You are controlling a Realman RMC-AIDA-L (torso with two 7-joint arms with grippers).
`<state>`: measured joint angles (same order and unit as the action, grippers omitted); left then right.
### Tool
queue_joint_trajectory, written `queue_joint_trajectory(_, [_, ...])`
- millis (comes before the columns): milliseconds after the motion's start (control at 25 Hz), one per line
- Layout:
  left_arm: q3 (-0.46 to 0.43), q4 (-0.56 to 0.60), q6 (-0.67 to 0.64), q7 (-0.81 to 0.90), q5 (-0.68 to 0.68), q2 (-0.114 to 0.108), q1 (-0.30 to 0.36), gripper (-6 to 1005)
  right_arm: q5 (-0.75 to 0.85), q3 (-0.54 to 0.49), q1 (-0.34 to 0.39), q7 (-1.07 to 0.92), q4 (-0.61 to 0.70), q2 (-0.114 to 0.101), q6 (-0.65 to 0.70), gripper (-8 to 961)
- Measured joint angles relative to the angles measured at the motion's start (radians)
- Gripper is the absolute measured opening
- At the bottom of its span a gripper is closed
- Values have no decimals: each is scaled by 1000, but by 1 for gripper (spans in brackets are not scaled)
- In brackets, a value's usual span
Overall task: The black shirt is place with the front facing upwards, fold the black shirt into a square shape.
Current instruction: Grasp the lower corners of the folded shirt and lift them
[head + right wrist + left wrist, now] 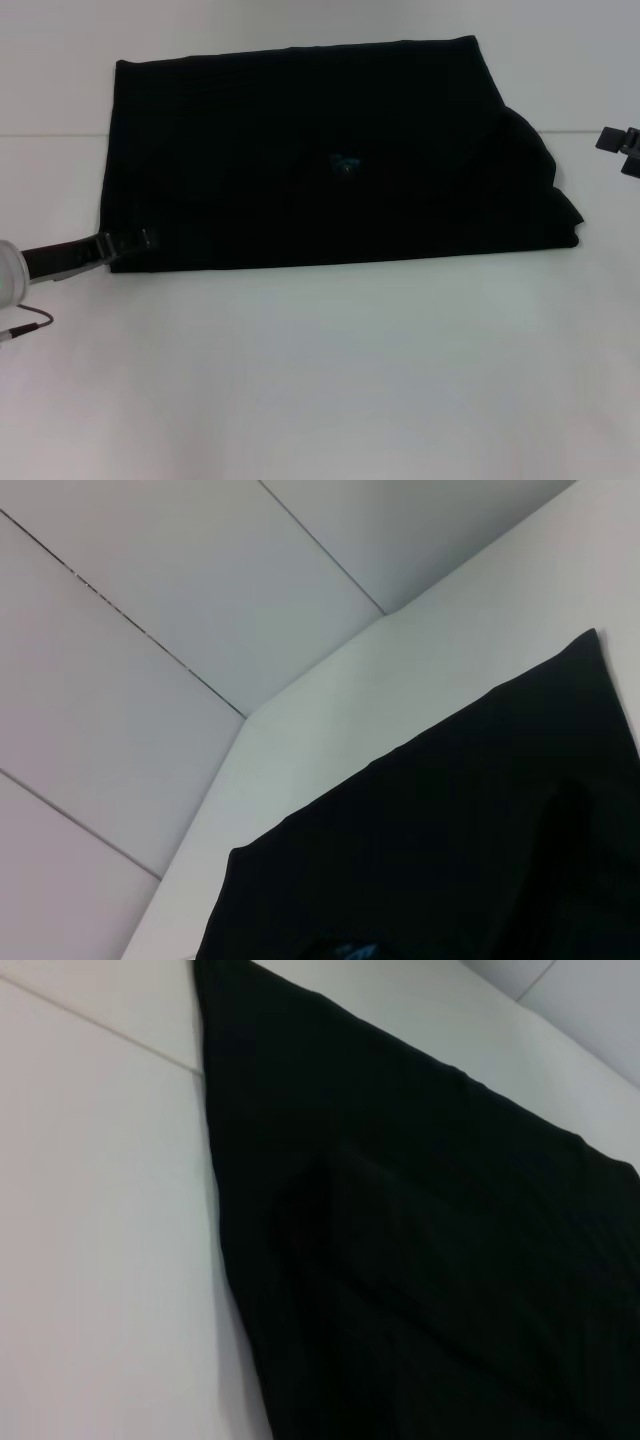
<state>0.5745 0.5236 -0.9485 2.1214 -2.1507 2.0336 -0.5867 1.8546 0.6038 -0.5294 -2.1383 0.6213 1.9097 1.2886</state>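
Cloth is met first at the left, where the left gripper is seen low over the white table, its tip at the near left corner of the black shirt. Whether its jaws are parted or closed on the hem cannot be told from the head view, and no fingers are shown in the left wrist view, where only the shirt's left edge and bare table are seen. A thin cable is seen by the arm at the left edge.

The shirt is laid flat across the far half of the table as a wide dark rectangle, with a small blue label near its middle. At its right end a rounded flap of cloth is left bulging outward. The label is also caught in the right wrist view.

Well clear of the shirt, at the far right edge, the right gripper is held above the table; its jaws are open, though how far cannot be told.
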Motion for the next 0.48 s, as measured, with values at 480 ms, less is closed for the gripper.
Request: queue_joint_trajectory(480, [58, 14, 17, 63, -27, 7, -10, 715, 0, -8, 3, 0, -2, 0, 7, 925])
